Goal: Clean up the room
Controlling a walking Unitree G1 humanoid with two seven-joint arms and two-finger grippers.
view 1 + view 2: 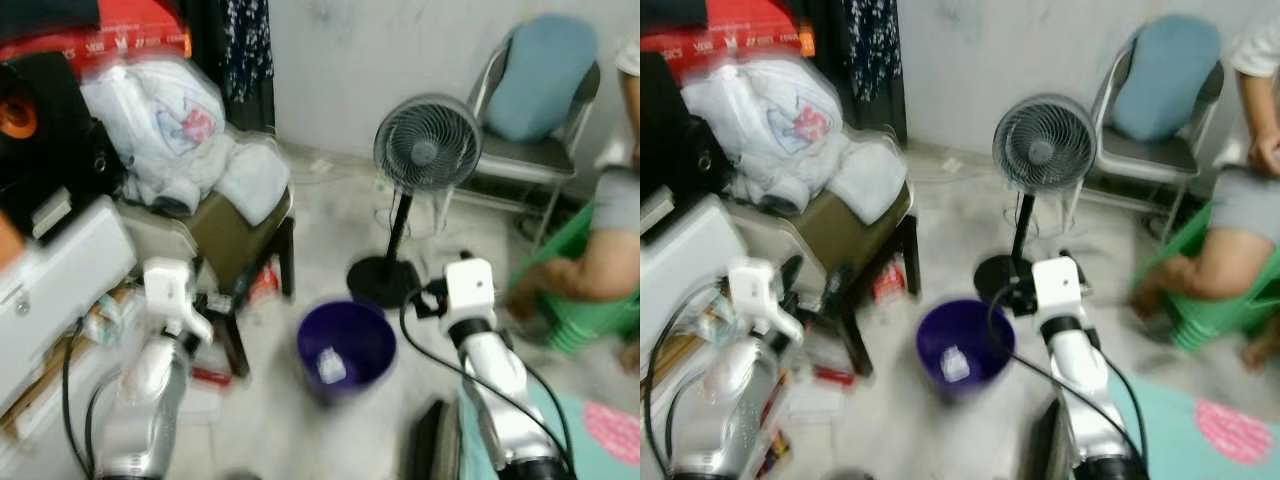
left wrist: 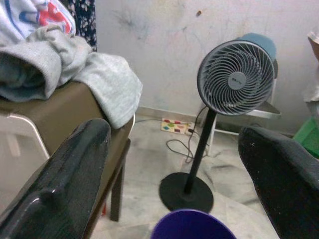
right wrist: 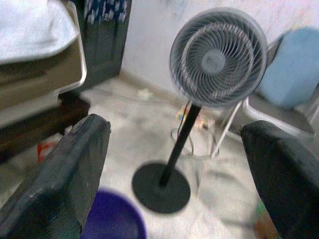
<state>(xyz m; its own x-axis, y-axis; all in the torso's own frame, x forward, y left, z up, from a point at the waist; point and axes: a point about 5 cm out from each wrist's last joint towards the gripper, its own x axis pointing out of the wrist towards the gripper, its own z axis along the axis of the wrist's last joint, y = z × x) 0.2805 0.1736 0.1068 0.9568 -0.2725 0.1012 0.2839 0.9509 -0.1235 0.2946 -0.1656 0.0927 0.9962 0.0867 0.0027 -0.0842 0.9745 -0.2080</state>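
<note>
Both arms reach forward, low. Left gripper (image 2: 174,164) and right gripper (image 3: 174,164) have fingers spread wide, holding nothing. Purple bin (image 1: 345,347) sits on floor between the arms, white scrap (image 1: 331,366) inside, fan (image 1: 427,146) just behind.

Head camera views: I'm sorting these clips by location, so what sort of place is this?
Most likely a lived-in room of a home. A standing fan stands on the tiled floor, crumpled clothes are piled on a stool, and a purple bin sits between the robot's arms.
</note>
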